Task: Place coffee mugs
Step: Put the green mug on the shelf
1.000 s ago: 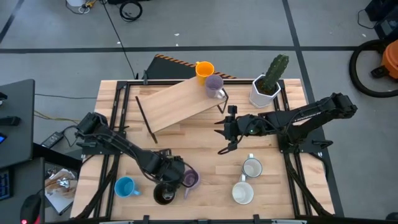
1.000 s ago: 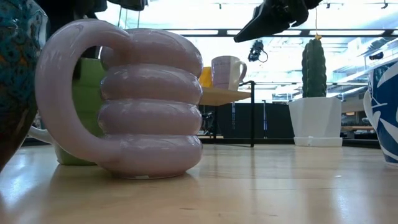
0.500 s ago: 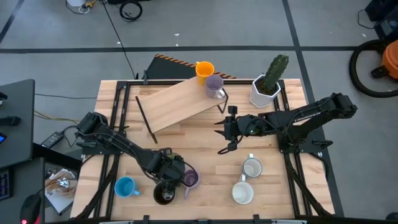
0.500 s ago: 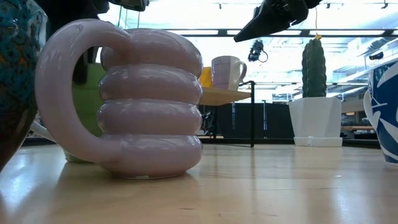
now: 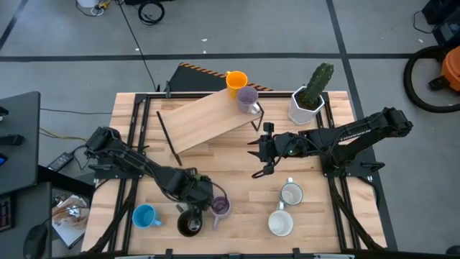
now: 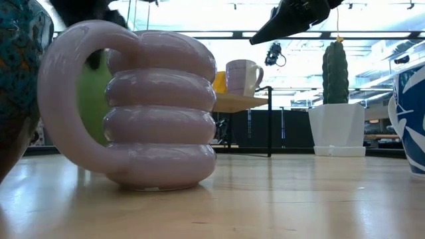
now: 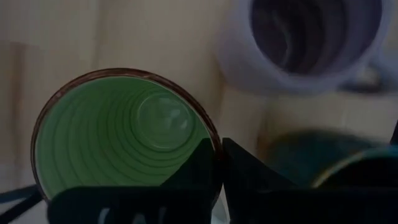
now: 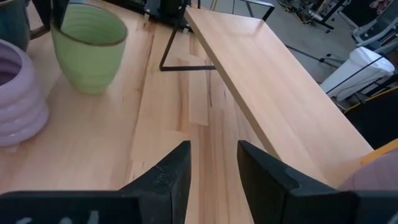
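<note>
Grips the green mug (image 7: 124, 143) by its rim at the table's near left, left gripper (image 7: 219, 149) clamped tight with one finger inside the wall and one outside, just beside the ribbed lilac mug (image 5: 219, 208) and the dark brown mug (image 5: 189, 225)

Looks to be the pick-up step of a third placing, with an orange mug (image 5: 236, 80) and a smooth lilac mug (image 5: 248, 98) already standing at the far end of the raised wooden shelf (image 5: 205, 119)

Calls next for a straight lift clear of the two close neighbours, then a carry up to a bare stretch of the board

Waits mid-table with the right gripper (image 8: 212, 155), fingers apart and holding nothing

Shows green and ribbed lilac mugs empty inside; leaves a blue mug (image 5: 145, 216) and two white mugs (image 5: 291, 194) on the near table, contents too small to tell; keeps a cactus in the white faceted pot (image 5: 305, 108)
</note>
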Motion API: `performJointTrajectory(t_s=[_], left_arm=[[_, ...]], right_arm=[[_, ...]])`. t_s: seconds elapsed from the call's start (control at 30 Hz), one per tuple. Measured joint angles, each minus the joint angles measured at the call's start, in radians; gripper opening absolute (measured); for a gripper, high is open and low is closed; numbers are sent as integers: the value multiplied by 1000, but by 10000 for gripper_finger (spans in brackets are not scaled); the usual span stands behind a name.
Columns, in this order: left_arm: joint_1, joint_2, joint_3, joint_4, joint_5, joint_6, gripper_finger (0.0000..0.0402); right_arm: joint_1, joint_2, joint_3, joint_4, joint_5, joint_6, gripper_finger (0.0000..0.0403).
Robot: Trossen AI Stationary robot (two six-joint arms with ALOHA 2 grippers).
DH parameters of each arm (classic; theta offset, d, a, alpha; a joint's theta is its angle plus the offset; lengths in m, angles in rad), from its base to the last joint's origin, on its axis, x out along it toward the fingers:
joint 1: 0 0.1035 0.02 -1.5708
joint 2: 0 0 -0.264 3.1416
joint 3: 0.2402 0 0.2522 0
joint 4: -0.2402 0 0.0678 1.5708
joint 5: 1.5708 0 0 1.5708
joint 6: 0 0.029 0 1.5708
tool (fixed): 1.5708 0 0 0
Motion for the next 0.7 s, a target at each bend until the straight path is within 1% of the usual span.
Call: performJointTrajectory(t_s=[0.2, 0.27, 0.43, 0.53, 0.63, 0.7], left_arm=[[14, -41, 1, -24, -10, 6, 20], [12, -53, 1, -38, -13, 38, 20], [14, -93, 1, -7, -12, 172, 20], [17, -126, 3, -7, -4, 196, 20], [36, -143, 54, -20, 11, 186, 20], [54, -147, 115, -53, 3, 186, 20]], right_arm=[[5, 0, 0, -1, 0, 1, 136], [5, 0, 0, -1, 0, 1, 136], [5, 0, 0, -1, 0, 6, 136], [5, 0, 0, -3, 0, 15, 136], [5, 0, 0, -6, 0, 14, 136], [5, 0, 0, -6, 5, 8, 136]])
